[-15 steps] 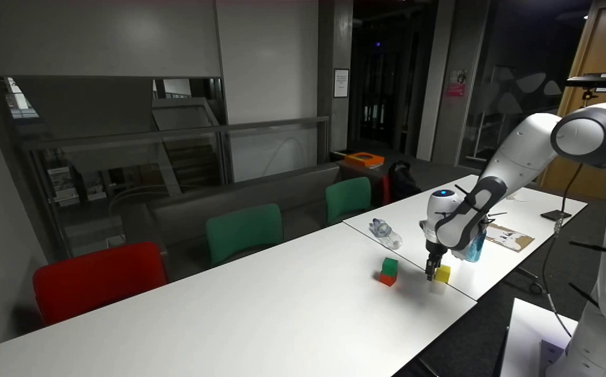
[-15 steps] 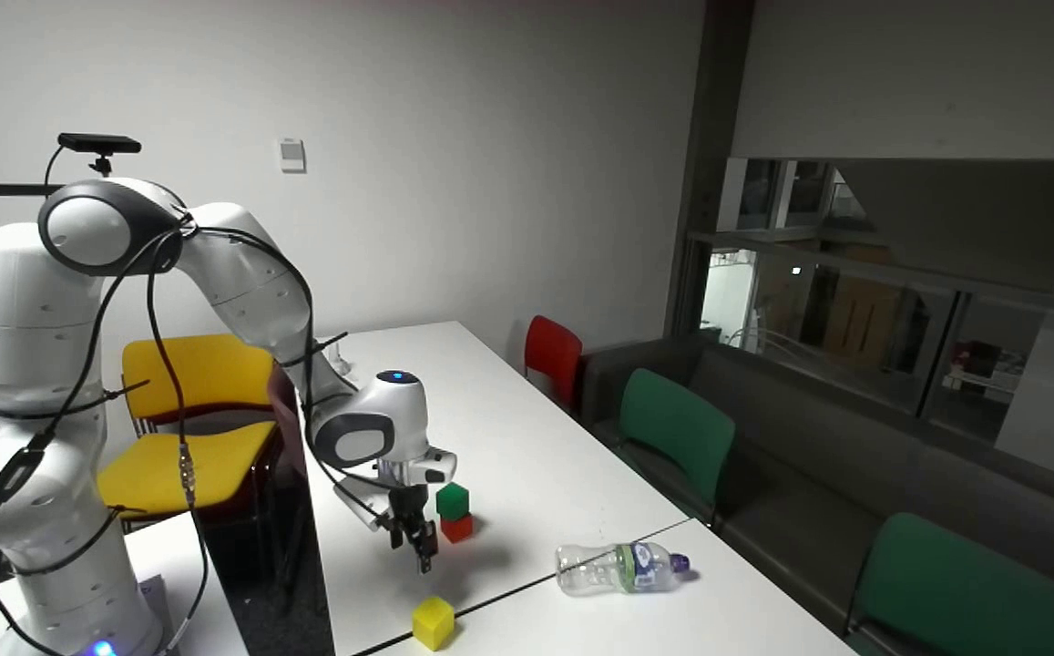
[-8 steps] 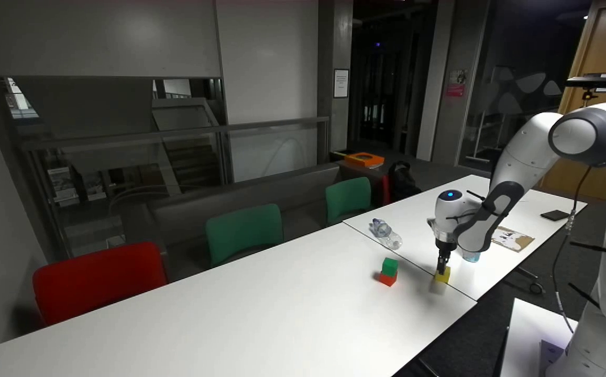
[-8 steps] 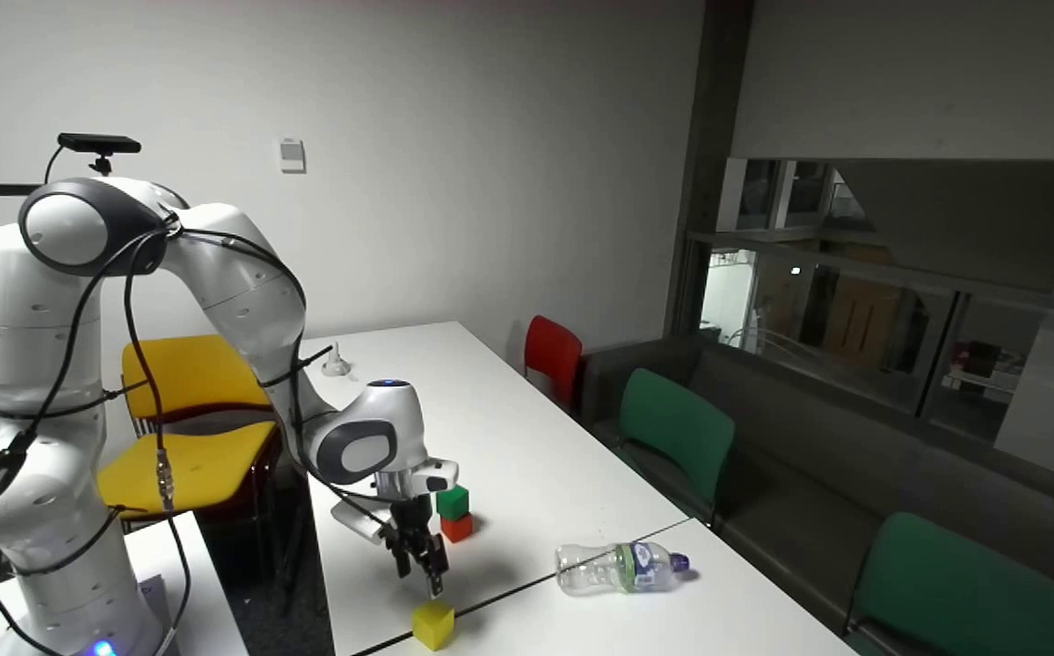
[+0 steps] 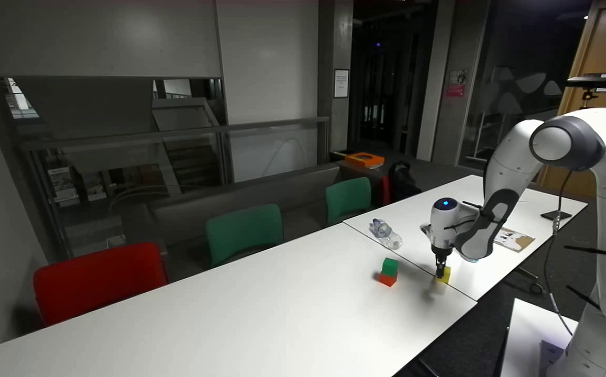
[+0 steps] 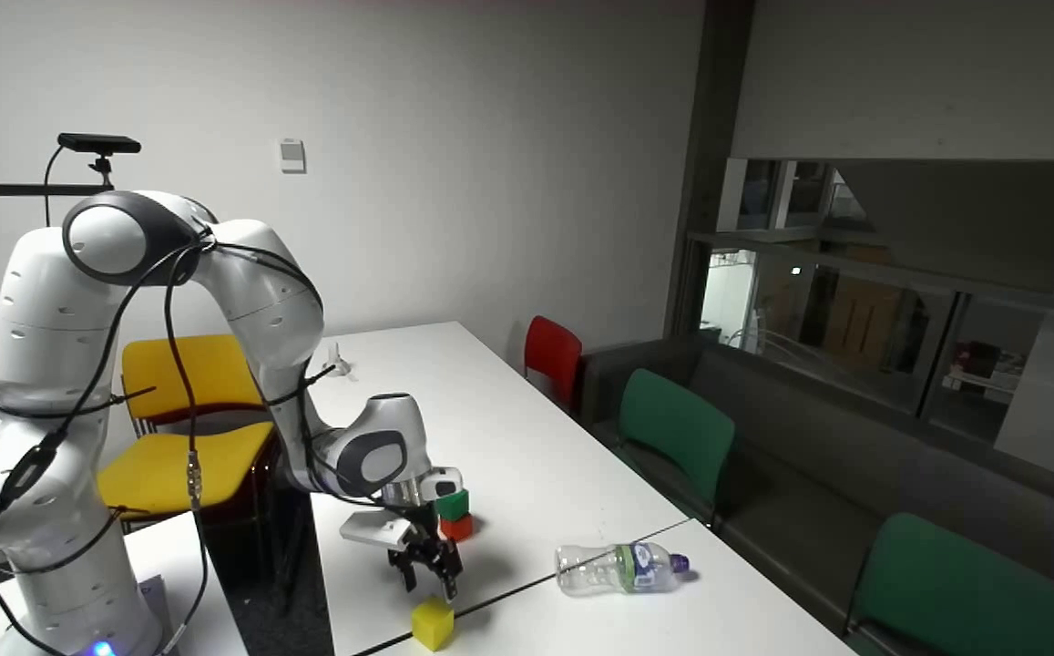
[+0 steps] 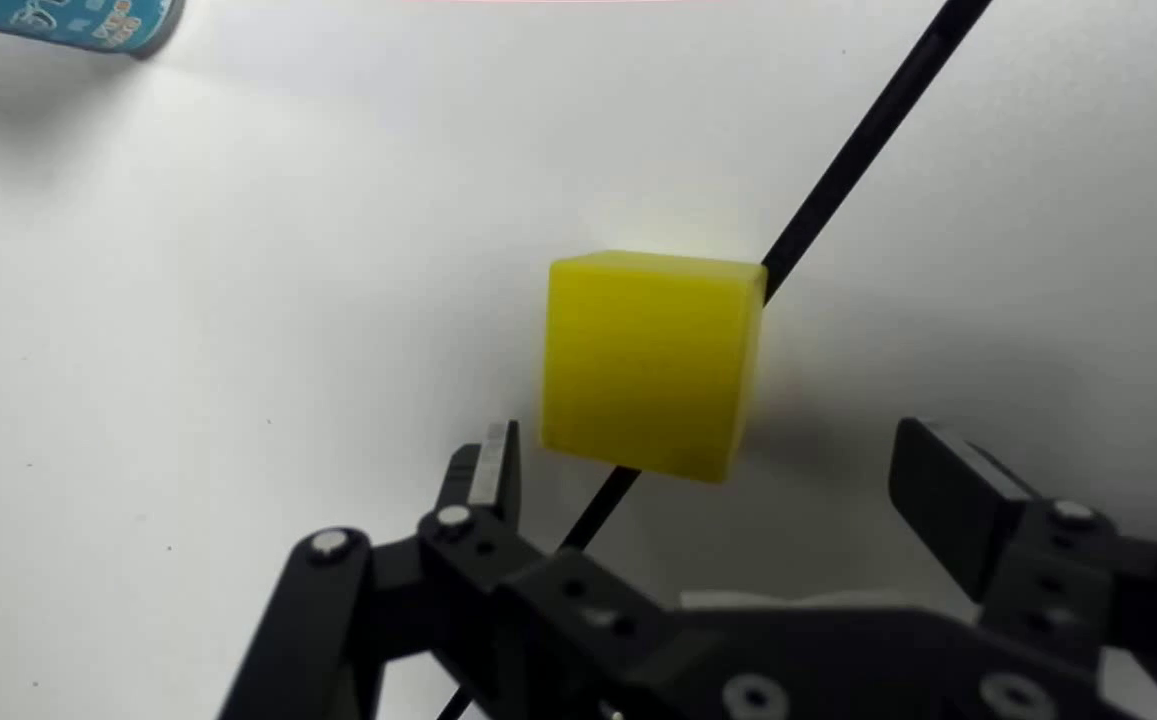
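A yellow cube (image 7: 648,360) sits on the white table across the dark seam between two tabletops. It shows in both exterior views (image 5: 447,276) (image 6: 433,624). My gripper (image 7: 708,425) is open and empty, low over the table beside the cube. In the wrist view the cube lies just ahead of the fingertips and between them sideways, closer to the left finger. I see no clear contact. The gripper (image 5: 440,275) partly covers the cube in an exterior view. It also shows (image 6: 430,588) beside the cube. A green cube (image 5: 389,266) stands on a red cube (image 5: 388,279) nearby.
A clear plastic bottle (image 6: 618,568) lies on the table near the seam. A blue can (image 7: 88,20) lies at the wrist view's upper left. A torn cardboard piece (image 5: 513,239) and a dark flat object (image 5: 555,215) lie farther along. Green chairs (image 5: 244,233) stand along the far side.
My gripper has moved toward the yellow cube and lower, and the hand has tilted away from upright. The cubes and the bottle have not moved.
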You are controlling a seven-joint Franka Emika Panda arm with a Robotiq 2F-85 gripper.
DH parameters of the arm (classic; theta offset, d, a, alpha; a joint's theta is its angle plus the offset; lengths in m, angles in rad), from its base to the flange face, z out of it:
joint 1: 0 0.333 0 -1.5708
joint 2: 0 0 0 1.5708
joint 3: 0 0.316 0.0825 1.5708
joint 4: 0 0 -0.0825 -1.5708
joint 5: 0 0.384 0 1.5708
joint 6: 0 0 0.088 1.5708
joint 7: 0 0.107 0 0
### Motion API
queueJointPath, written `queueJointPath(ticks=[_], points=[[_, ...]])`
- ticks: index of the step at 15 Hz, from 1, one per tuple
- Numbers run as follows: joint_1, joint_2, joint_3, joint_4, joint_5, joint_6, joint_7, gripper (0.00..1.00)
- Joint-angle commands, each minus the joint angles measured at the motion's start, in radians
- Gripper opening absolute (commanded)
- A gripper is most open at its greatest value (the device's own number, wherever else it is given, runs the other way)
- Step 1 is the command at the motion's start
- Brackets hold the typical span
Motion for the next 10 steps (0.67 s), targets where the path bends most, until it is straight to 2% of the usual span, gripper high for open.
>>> queueJointPath(ticks=[1,10], points=[[-0.004,0.076,-0.016,0.051,-0.035,0.051,-0.011,1.0],[-0.001,0.166,-0.028,0.104,-0.016,0.046,-0.017,1.0]])
